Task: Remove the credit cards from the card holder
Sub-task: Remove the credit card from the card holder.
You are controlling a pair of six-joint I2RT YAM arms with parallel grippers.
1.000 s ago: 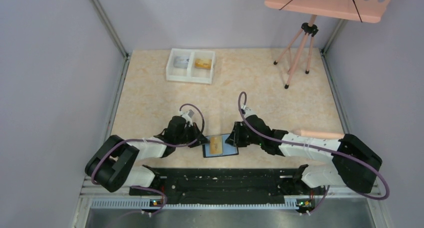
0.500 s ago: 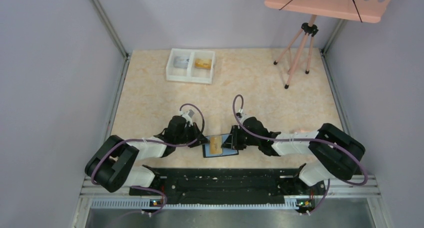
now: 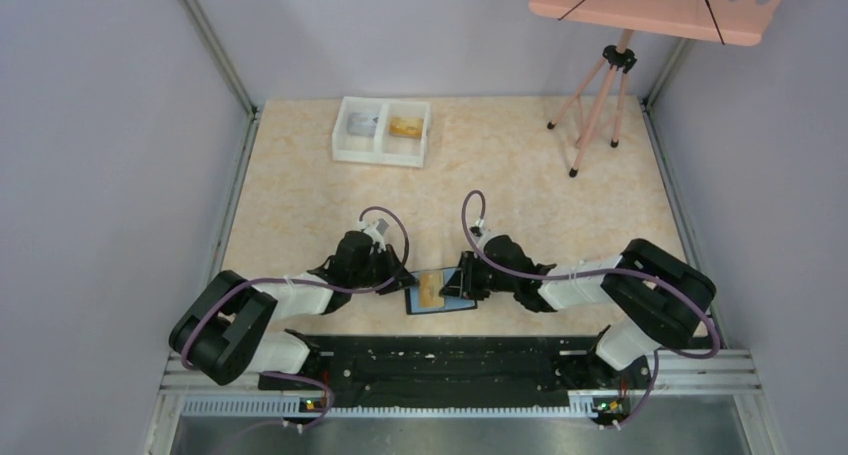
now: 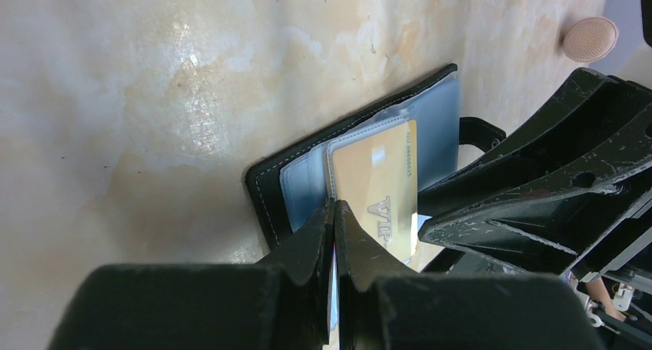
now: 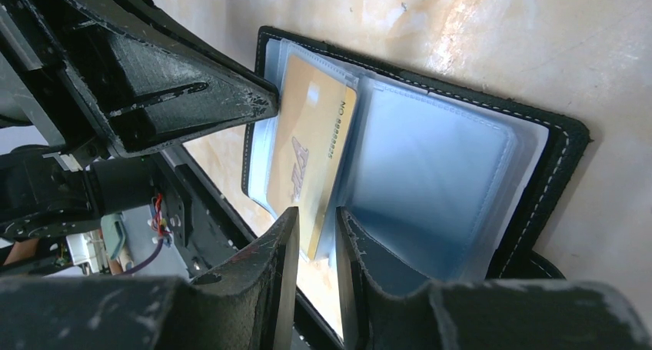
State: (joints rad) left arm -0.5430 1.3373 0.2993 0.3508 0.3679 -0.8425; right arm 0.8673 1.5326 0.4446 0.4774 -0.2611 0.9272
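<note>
The right tool (image 5: 317, 231) has slid in over the open card holder (image 5: 555, 142) on the surface (image 5: 477, 27), easing its jaws narrowly apart. The gold credit card (image 5: 311, 135), partly out of its sleeve, lies just ahead, seemingly not yet gripped. The left tool (image 4: 335, 211), shut tight, presses the holder's far edge. A pull looks close.

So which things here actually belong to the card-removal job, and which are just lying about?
Job in hand:
card holder
gold credit card
left gripper
right gripper

Lying about:
pink tripod stand
white tray, unless cards go there
</note>
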